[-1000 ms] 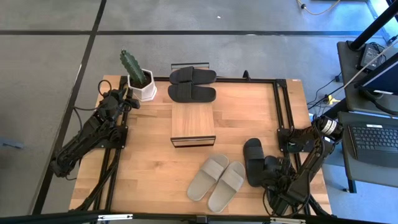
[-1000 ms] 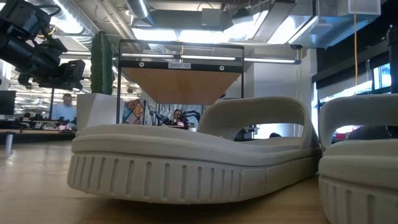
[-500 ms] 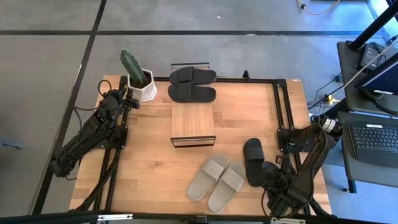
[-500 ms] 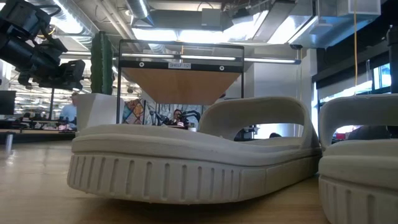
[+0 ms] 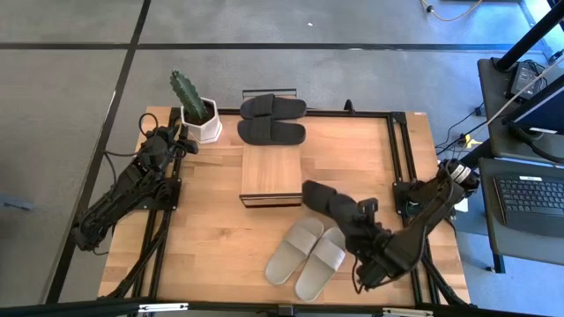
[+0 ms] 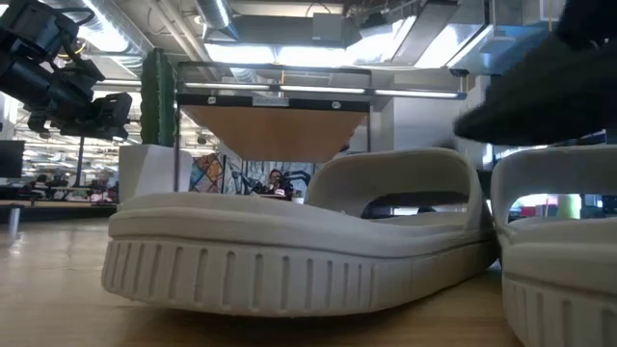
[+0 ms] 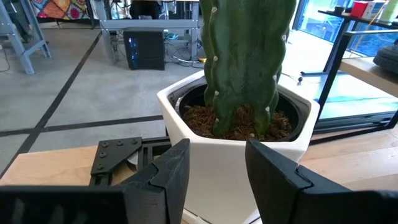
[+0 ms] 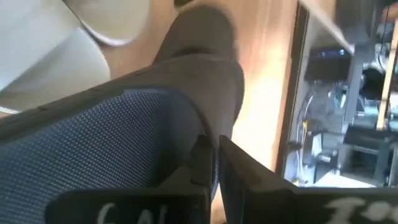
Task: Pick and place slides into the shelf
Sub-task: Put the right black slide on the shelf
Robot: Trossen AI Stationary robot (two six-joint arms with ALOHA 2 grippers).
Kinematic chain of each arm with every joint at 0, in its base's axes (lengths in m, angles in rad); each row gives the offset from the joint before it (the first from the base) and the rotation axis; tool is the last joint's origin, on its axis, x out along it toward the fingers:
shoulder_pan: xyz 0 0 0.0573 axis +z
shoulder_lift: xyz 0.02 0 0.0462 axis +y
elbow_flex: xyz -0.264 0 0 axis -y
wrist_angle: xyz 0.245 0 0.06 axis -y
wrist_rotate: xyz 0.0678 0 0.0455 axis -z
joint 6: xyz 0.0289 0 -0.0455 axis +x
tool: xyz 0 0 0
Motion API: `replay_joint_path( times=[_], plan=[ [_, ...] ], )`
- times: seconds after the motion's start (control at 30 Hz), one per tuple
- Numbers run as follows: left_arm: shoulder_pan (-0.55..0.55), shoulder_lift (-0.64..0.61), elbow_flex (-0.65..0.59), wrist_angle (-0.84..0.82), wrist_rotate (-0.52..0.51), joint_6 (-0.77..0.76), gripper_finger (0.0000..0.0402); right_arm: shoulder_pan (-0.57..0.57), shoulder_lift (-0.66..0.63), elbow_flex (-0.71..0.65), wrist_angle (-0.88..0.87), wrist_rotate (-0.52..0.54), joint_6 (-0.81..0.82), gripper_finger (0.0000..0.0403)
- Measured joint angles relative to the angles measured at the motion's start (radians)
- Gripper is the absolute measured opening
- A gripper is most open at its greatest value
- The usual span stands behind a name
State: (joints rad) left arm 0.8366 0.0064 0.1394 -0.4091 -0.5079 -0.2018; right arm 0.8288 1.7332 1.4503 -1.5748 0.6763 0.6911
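We have the right hand (image 5: 359,211) clamped on one black slide (image 5: 328,200), pinching its strap between the two fingers, as the right wrist view shows with the fingers pressed close together on dark material. The slide hangs clear of the worktop (image 5: 211,238), just off the near right corner of the shelf (image 5: 272,172) and above the toe end of the grey-beige pair (image 5: 308,255). Gripping by the strap makes sense to us: it is the one part thin enough for narrow fingers, and it lets the sole swing free beneath.

The shelf stands in the middle of the worktop with its open end towards the near edge, and we judge a slide can be set down on its top from above. The carried slide lies at an angle to the shelf, and we think it needs turning to line up before it can be set down.

Another black pair (image 5: 272,119) sits side by side on top of the shelf at its far end, near the worktop's far edge. The grey-beige pair rests close to the near edge, not yet stowed.

Our left hand (image 7: 217,171) waits at the far left corner, its fingers apart, right in front of the white cactus pot (image 7: 242,149) and holding nothing.
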Motion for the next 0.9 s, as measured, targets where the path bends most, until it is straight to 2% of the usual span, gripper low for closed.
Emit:
replay_joint_path(
  times=[0.23,0.4,0.63,0.9],
  plan=[
    [0.0,0.0,0.0,0.0,0.0,0.0,0.0147,-0.022,0.0,0.16,0.002,0.03,-0.126,0.0012],
    [0.0,0.0,0.0,0.0,0.0,0.001,0.0147,-0.022,-0.002,0.272,0.004,0.177,-0.249,0.0012],
    [0.0,0.0,0.0,0.0,0.0,0.001,0.0147,-0.053,-0.002,0.333,0.005,0.365,-0.565,0.0012],
    [0.0,0.0,0.0,0.0,0.0,0.002,0.0147,-0.201,-0.002,0.346,0.004,0.378,-0.822,0.0012]
  ],
)
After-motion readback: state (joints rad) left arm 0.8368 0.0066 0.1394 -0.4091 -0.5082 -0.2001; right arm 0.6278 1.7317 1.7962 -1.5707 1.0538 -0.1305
